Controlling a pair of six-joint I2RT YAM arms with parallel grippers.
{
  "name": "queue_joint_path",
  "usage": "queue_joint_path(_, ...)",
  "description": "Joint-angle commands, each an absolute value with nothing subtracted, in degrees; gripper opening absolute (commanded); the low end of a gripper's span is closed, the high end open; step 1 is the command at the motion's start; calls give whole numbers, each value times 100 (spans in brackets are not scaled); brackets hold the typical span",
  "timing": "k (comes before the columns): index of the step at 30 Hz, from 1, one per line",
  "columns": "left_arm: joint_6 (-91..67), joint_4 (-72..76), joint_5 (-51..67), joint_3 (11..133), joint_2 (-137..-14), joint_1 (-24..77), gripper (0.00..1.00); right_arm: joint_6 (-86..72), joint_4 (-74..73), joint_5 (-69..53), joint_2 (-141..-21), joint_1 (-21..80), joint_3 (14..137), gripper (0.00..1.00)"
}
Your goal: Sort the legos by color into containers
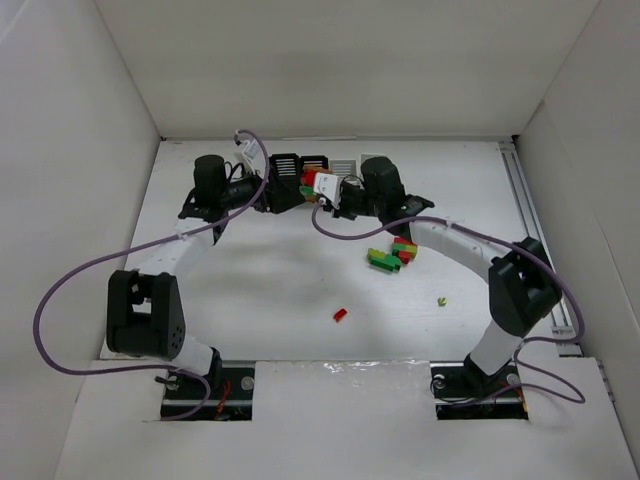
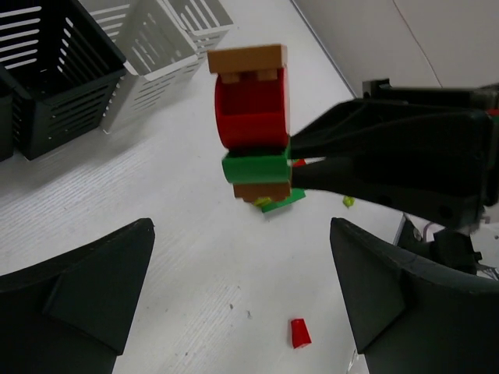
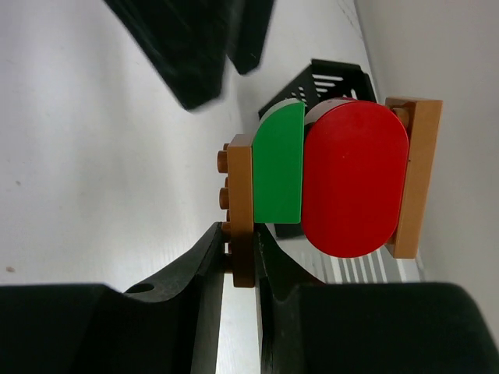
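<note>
So the left gripper (image 2: pixel 240 227) is spread wide with nothing in it. The stuck-together stack of plastic lego bricks (image 2: pixel 251 125) (orange-brown plate, red rounded brick, green brick, another orange-brown plate) hangs straight ahead of it, out past the fingertips, with its long axis at right angles to the line between the fingers. On the stack's right, the right gripper (image 3: pixel 242 234) is pinched onto the bottom orange-brown plate, so the red-and-brown end sticks out free for the left arm. I can't tell how far beyond the left fingertips it really is, and the top view buries it between the wrists.
</note>
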State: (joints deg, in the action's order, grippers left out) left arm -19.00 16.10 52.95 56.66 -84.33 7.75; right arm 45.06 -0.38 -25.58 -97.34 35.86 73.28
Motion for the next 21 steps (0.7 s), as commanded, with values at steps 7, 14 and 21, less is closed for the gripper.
queue_joint_path(7, -2347, 2285, 4764, 5994, -8701, 932, 85, 4096, 334, -2541, -9475, 4007, 7400, 0)
queue_joint_path(14, -2347, 2391, 4816, 6047, -8763, 932, 76, 4096, 334, -2347, -9475, 4061, 7400, 0)
queue_joint_path(21, -2347, 2443, 5255, 6047, -8763, 932, 56, 3955, 334, -2162, -9536, 4113, 7400, 0)
